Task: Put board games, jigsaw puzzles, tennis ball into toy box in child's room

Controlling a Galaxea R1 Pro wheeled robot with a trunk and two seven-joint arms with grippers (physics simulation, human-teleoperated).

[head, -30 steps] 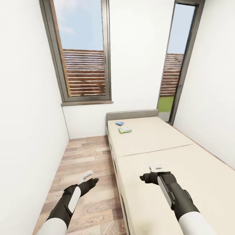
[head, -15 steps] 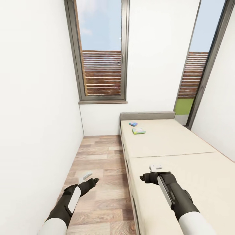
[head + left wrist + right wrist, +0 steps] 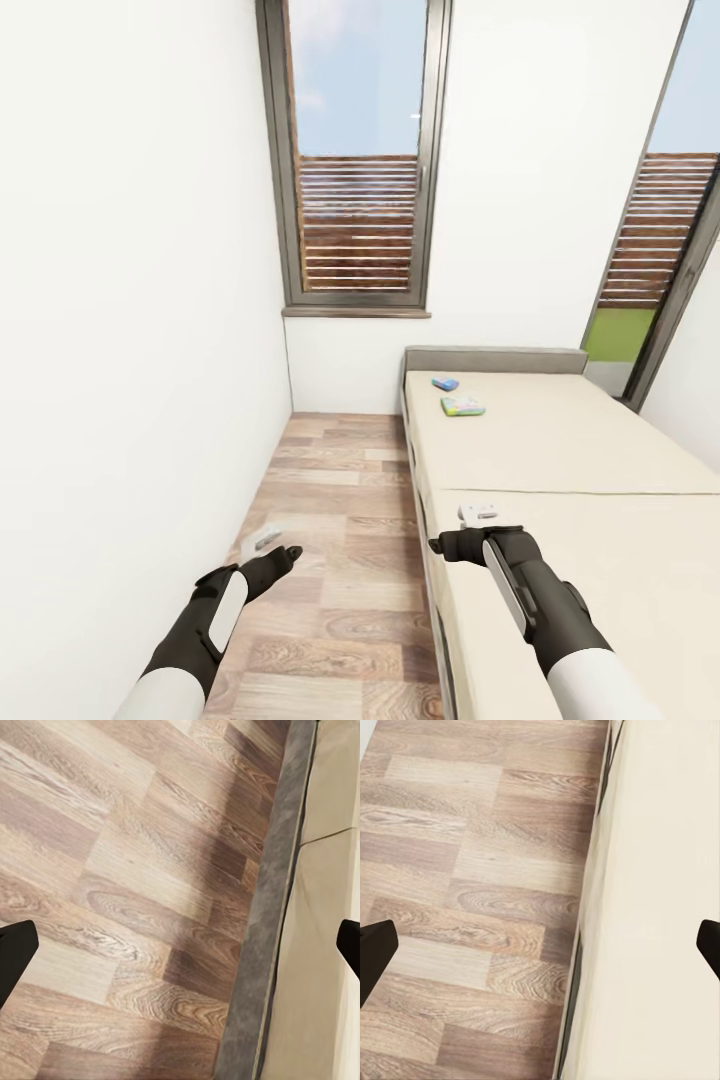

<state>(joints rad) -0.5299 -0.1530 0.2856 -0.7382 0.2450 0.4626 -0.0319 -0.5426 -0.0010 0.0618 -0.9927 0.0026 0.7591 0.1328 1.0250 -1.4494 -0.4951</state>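
Beige bed (image 3: 560, 450) bears two board games (image 3: 462, 406) near headboard.

Matt beige cloth bed (image 3: 560, 450), grained wood floor (image 3: 340, 560)

board games (image 3: 456, 397): two near headboard, print too small to read | bed (image 3: 560, 450): cut off at right edge | window (image 3: 360, 160): top cut off

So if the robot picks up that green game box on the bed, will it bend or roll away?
Probably neither. The green game box looks like a flat, thin rectangle, so it should stay stiff and not roll. It lies flat on the soft bed, so getting fingers under its edge may be tricky, and it might slide a little.
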